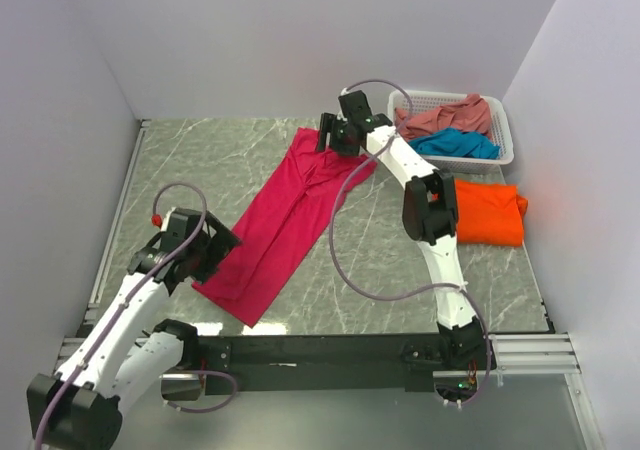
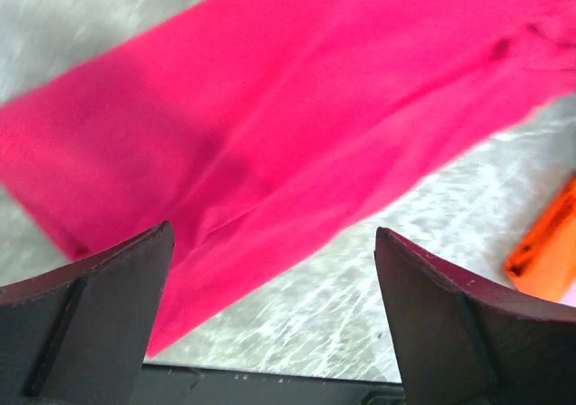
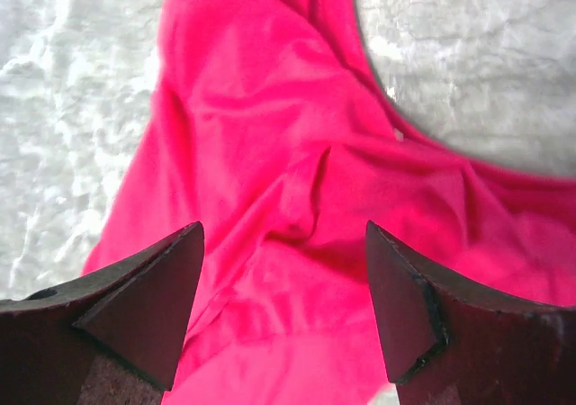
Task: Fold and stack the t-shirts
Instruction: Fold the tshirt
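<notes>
A magenta-pink t-shirt [image 1: 285, 220] lies folded lengthwise in a long diagonal strip across the middle of the table. My left gripper [image 1: 205, 245] hovers open over its near lower end; in the left wrist view the gripper [image 2: 273, 243] spans the shirt [image 2: 270, 117] edge and bare table. My right gripper [image 1: 335, 135] is open over the shirt's far upper end. In the right wrist view, this gripper [image 3: 281, 234] has only wrinkled cloth [image 3: 270, 135] below it. A folded orange t-shirt [image 1: 488, 213] lies at the right.
A white lattice basket [image 1: 418, 96] at the back right holds a salmon-pink shirt [image 1: 450, 118] and a teal-blue shirt [image 1: 455, 143]. White walls close in the table on the left, back and right. The orange shirt's corner [image 2: 549, 252] shows in the left wrist view.
</notes>
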You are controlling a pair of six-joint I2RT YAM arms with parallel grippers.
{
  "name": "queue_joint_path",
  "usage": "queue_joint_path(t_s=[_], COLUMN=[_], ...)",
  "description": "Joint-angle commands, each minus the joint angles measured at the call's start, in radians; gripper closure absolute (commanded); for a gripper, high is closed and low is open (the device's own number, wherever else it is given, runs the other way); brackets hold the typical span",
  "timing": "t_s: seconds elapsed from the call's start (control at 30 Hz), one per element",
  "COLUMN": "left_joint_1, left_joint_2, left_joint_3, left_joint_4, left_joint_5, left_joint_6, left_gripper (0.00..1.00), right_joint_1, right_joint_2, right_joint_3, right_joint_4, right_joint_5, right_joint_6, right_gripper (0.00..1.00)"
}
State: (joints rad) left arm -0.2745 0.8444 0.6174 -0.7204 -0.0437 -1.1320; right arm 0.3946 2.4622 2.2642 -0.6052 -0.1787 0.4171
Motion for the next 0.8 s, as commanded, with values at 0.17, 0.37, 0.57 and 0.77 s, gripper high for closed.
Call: queue_joint_path(t_s=[0.17,0.37,0.57,0.77], left_joint_1=[-0.006,-0.071,-0.133,-0.251], left_joint_2=[0.168,0.375,0.449,0.44], left_joint_3=[-0.018,-0.01,-0.038,-0.137], left_joint_4=[0.13,0.182,0.161,0.28], left_joint_5=[0.181,0.231,0.248,0.421], left_joint_6=[0.231,0.276,0.258,0.175], left_gripper=[0.01,0.01,0.01,0.01], right_joint_1=[0.039,0.082,0.081,0.078], right_joint_2=[-0.275,-0.235,-0.134,0.016], right_joint_3=[-0.218,-0.249,-0.18,0.006], right_joint_4=[-0.001,-0.07,-0.105,-0.185], right_joint_5=[0.16,0.168,0.116,0.044], right_joint_6=[0.011,0.017,0.014,-0.076], right_gripper=[0.21,0.21,0.2,0.2])
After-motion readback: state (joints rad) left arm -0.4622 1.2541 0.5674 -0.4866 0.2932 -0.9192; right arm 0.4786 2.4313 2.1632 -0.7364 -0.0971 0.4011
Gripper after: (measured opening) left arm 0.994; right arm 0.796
